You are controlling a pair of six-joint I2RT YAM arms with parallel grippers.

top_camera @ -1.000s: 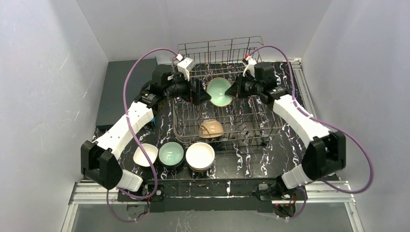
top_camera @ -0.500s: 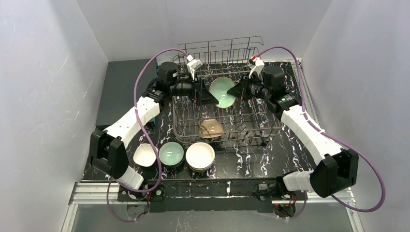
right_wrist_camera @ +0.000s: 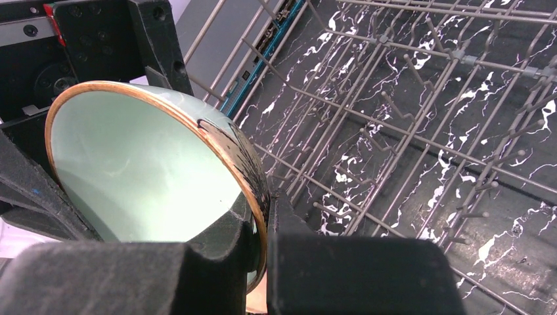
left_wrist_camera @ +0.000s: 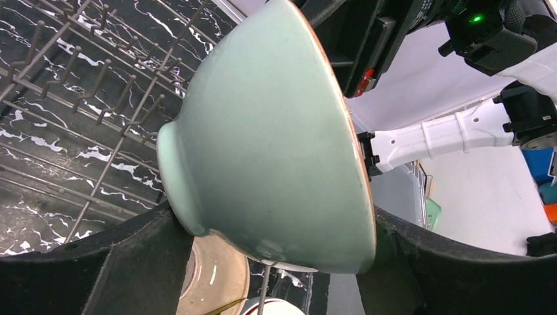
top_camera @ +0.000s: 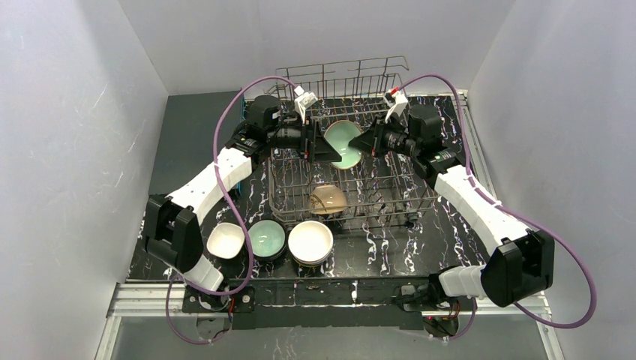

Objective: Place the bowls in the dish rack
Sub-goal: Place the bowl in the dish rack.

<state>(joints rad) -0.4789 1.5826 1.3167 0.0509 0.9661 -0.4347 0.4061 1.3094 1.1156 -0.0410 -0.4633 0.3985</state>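
Looks like a handover above the dish rack (top_camera: 390,196): the right hand (top_camera: 361,144) pinches the mint bowl (top_camera: 343,139) by its rim. The left hand (top_camera: 327,148) straddles it, fingers wide; whether they grip, I cannot tell. Next, the left must clamp before the right lets go.

mint bowl (left_wrist_camera: 263,131) filling my left wrist view, peach bowl (left_wrist_camera: 220,282) mostly hidden behind it, I can't tell if left claw (left_wrist_camera: 272,210) grips

A mint green bowl (top_camera: 343,142) hung tilted above the middle of the dish rack (top_camera: 379,201), left gripper (top_camera: 319,147) at its nine, right gripper (top_camera: 364,142) at three, seemingly pinching the rim.
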